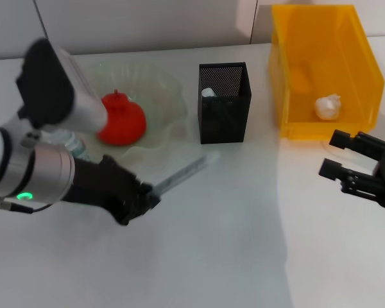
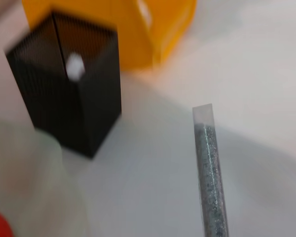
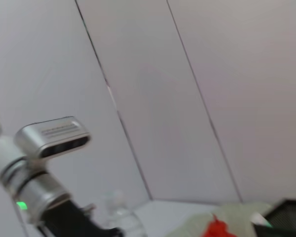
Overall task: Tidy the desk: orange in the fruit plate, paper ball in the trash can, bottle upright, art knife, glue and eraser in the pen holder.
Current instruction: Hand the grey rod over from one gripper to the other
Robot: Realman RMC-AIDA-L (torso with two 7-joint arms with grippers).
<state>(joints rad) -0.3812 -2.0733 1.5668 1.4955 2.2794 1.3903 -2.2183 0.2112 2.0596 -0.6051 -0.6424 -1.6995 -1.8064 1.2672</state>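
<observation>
One glue stick [image 1: 183, 176] in left pincer [image 1: 149, 196]

surface: white desk [image 1: 231, 244]
far left: clear wavy-rimmed fruit plate [image 1: 173, 106]
beside it: black mesh pen holder [image 1: 224, 112], standing upright
far right: yellow trash can [image 1: 327, 70]
near the plate's left edge: clear bottle [image 1: 74, 144], mostly hidden

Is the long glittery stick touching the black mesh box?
Apart. In the head view the glittery stick, held by the left gripper, ends short of the black mesh box, with bare table between them.
</observation>
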